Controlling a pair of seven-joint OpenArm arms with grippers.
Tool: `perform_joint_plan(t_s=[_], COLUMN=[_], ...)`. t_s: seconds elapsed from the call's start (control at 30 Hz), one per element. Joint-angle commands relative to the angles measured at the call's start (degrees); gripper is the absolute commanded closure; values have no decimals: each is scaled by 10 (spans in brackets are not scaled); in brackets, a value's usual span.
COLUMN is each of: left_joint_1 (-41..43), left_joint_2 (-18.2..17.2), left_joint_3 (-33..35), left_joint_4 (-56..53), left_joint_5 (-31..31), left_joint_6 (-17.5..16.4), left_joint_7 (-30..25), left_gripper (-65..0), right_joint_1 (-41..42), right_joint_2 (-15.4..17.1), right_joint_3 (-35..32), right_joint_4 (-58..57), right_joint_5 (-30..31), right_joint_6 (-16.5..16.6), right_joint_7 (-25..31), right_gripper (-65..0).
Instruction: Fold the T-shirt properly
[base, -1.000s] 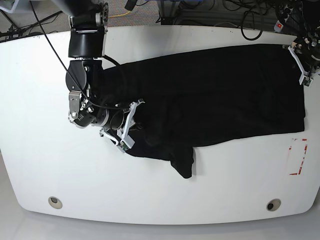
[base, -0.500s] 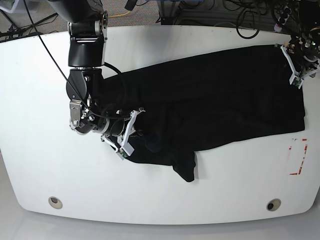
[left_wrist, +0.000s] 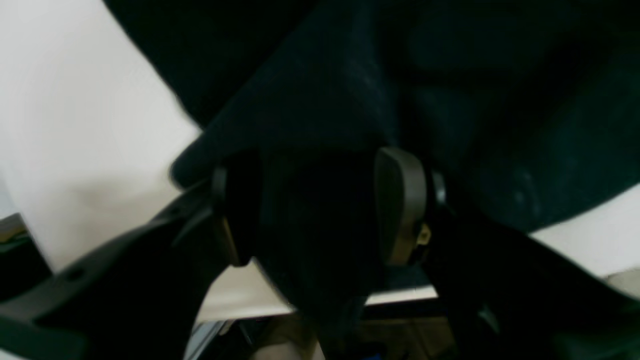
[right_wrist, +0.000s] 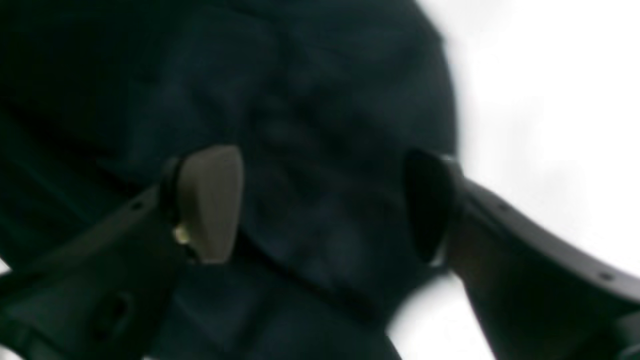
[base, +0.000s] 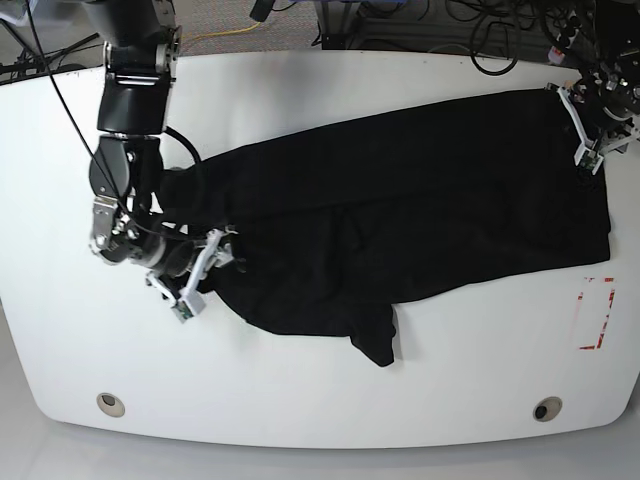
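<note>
The black T-shirt (base: 420, 210) lies stretched across the white table (base: 60, 330), and one sleeve (base: 375, 340) points toward the front edge. At the far right corner of the cloth, my left gripper (base: 590, 135) is part open over the T-shirt. The left wrist view shows dark fabric (left_wrist: 320, 240) lying ungripped below its parted pads (left_wrist: 400, 200). My right gripper (base: 203, 268) sits at the shirt's left edge. In the right wrist view its fingers (right_wrist: 210, 200) stand wide apart and open. The cloth (right_wrist: 310, 100) lies behind them, ungripped.
A red-outlined rectangle (base: 597, 313) is marked on the table at the right, near the shirt's hem. Two round holes (base: 111, 404) (base: 546, 409) sit near the front edge. Cables (base: 480, 30) lie beyond the far edge.
My right gripper has slid left along the shirt's left edge and opened, letting go of the cloth. The left gripper stays part open over the far right corner, holding nothing.
</note>
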Motion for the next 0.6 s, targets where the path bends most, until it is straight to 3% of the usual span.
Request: perform_joint_plan(t_s=[0.0,0.3,0.57], left_joint_1=[4,5,5], left_joint_2=[-1,60,94], left_joint_3=[-22,-103,-135], left_joint_4=[27,39,16], left_joint_5=[-1,3,6], left_joint_6=[2,2,2], left_joint_7=[-4,-4,-6], left_gripper=[-328,-329,-329], right_joint_1=[-6,-106,-152], right_joint_2=[13,36,21], right_joint_3=[34,174,198], right_joint_4=[40,104,106], right_joint_5=[7,10,5], right_joint_6=[2,2,2], right_joint_7=[-12,-90,-97], right_gripper=[-512,-510,-510])
